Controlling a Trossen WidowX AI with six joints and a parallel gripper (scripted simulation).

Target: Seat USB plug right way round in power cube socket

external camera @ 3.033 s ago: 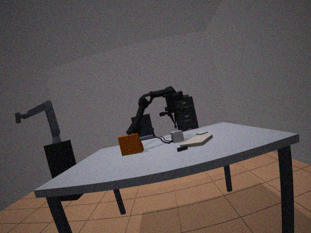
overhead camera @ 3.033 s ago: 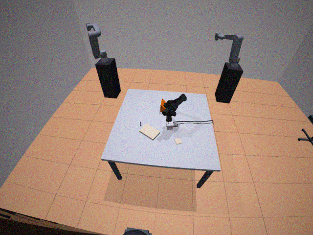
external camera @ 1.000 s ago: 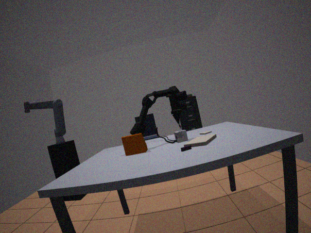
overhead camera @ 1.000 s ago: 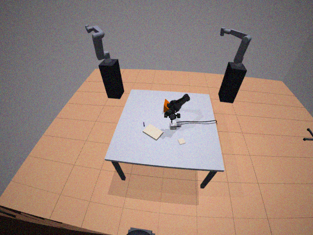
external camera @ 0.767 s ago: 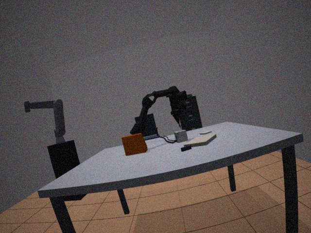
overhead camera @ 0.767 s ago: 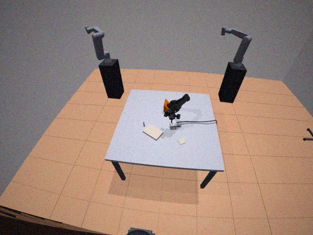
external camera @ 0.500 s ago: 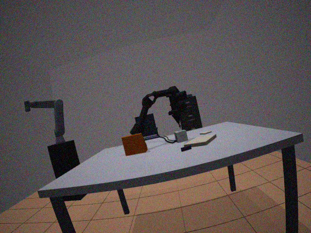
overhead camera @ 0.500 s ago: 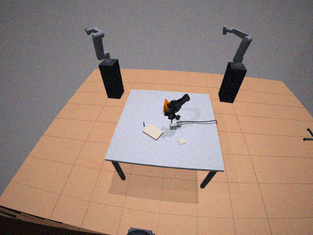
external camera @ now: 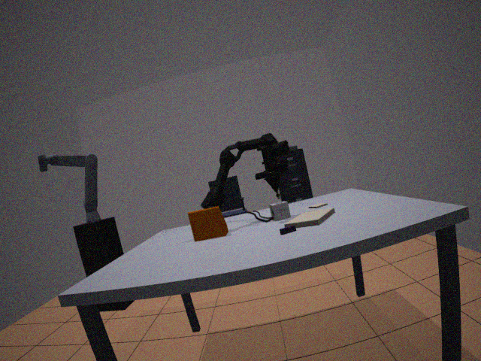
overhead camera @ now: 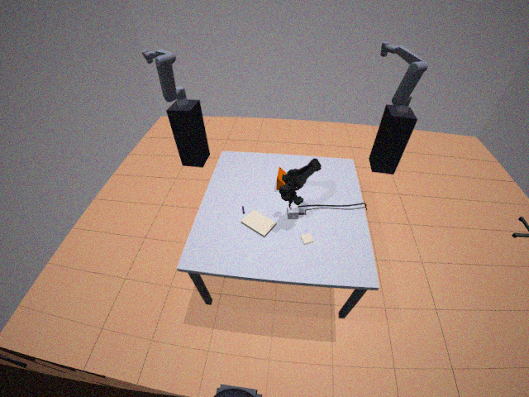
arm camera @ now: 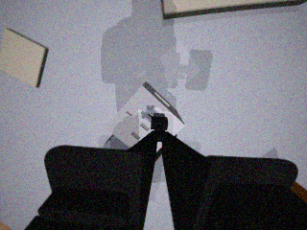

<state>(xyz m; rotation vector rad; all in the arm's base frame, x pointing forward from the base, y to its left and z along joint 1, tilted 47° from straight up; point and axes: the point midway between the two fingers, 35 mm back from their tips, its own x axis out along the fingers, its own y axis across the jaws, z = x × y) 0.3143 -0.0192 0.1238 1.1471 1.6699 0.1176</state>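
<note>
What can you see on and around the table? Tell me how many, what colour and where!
Table: one, pale blue-grey, in the middle
Power cube: one, light grey, on the table under the gripper
Cords: two, black, beside the cube
Box: one, orange, on the table
Big slab: one, cream, on the table
Small slab: one, cream, on the table
Little stick: one, dark, near the big slab
Other arms on black stands: two, grey, behind the table
Robot arm: one, black, over the table
Gripper: one, black, shut on nothing
</note>
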